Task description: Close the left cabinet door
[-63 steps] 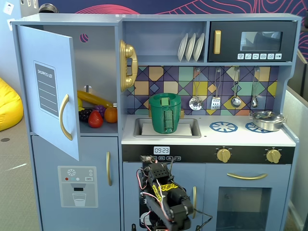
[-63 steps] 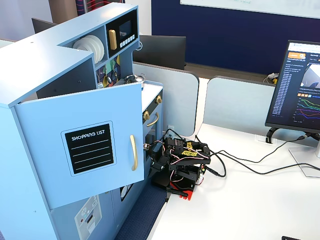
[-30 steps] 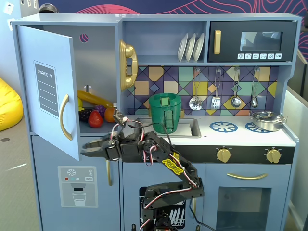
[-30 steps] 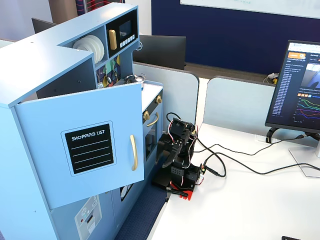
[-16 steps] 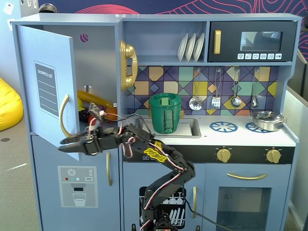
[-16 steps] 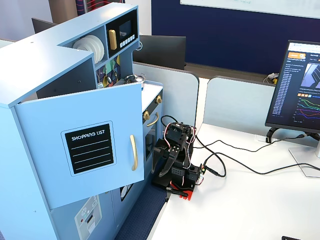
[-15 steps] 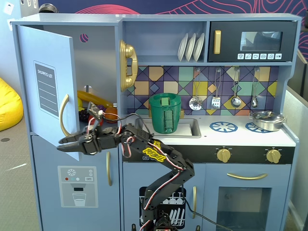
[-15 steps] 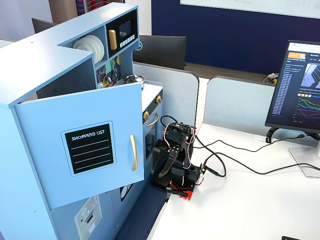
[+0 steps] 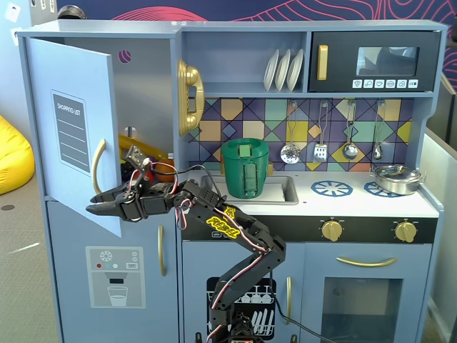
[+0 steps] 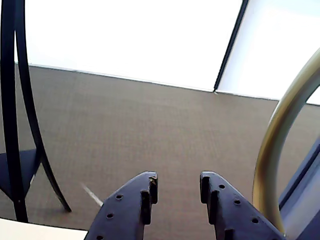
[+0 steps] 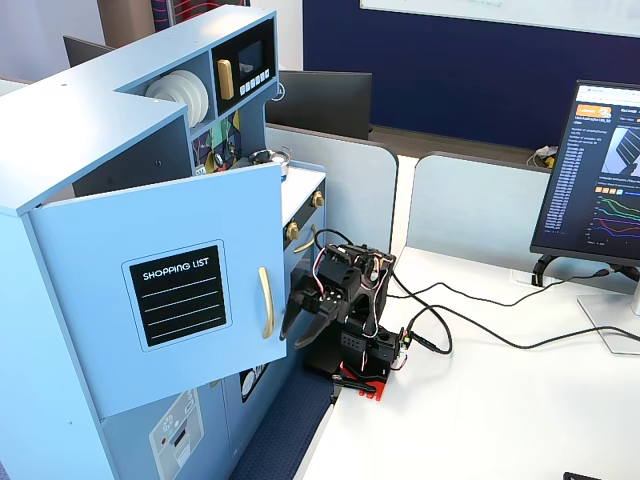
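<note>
Left cabinet door (image 9: 71, 128) stands swung open at the top left of the toy kitchen (image 9: 307, 214), SHOPPING LIST panel (image 11: 180, 295) facing out in a fixed view. Its gold handle (image 11: 265, 302) curves vertically near the free edge. Arm reaches left from its base on the white surface (image 11: 480, 410); gripper (image 9: 100, 209) sits just beside the door's lower free edge, by the handle. Jaws slightly apart, nothing between them in the wrist view (image 10: 176, 187); handle (image 10: 280, 135) just right of them. Contact with door: cannot tell.
</note>
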Robot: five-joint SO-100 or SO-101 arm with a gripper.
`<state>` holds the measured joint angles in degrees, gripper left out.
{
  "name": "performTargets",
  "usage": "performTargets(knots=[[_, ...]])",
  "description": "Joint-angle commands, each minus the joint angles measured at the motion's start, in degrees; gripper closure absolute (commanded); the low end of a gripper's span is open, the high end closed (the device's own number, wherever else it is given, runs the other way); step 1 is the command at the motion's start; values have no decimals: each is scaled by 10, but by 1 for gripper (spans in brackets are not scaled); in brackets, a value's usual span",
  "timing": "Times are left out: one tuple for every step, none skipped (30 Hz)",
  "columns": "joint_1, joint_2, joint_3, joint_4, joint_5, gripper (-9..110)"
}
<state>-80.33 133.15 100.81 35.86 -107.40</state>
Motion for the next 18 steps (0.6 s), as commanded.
performTargets(knots=[[45,27,-35,10,-4,102],[56,30,-35,15,-4,102],[68,32,-35,21,-4,102],[79,34,-34,25,-4,102],[91,36,-34,26,-1,102],[106,38,-35,30,-1,102],[124,39,-37,32,3,102],[143,39,-40,33,9,102],[163,37,-43,38,12,102],[185,33,-48,42,15,102],[205,31,-52,42,18,102],[225,26,-57,42,20,102],[244,21,-62,43,21,102],[261,16,-69,43,21,102],[276,11,-75,41,21,102],[290,4,-80,37,22,102],[304,-3,-84,31,20,102],[318,-11,-89,24,16,102]])
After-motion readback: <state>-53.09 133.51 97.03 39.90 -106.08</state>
